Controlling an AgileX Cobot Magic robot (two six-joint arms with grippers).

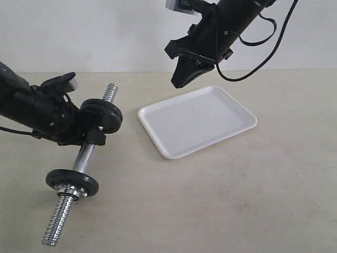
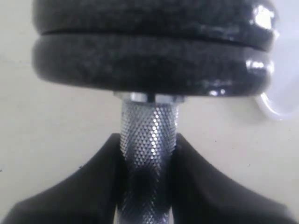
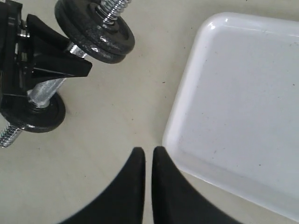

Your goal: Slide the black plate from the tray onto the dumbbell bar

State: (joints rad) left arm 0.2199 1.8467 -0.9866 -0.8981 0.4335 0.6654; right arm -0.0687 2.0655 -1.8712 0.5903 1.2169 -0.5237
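Above a pale beige worktop, we see a short chrome steel dumbbell bar with coarse threaded ends held at a slant. Beside it is a flat white rectangular plastic tray with a low rim.

The tray holds nothing. Two round black glossy discs sit pressed together on the upper part of the bar. We judge the outer one, nearest the threaded end, to be the small black weight plate, so the task looks essentially done. A single black disc sits near the lower threaded end.

The left fingers are clamped on the bar's knurled middle, just below the stacked pair. The right fingers are pressed together and hold nothing. They hang in the air near the tray's edge on the bar's side.

We judge the plate to be heavy for its size, rigid and not fragile. Its matte surface should give fair grip. If it must be handled again, we would pinch it across the raised rim and keep the central hole clear. The hole must stay square to the bar, since the coarse thread could catch it.
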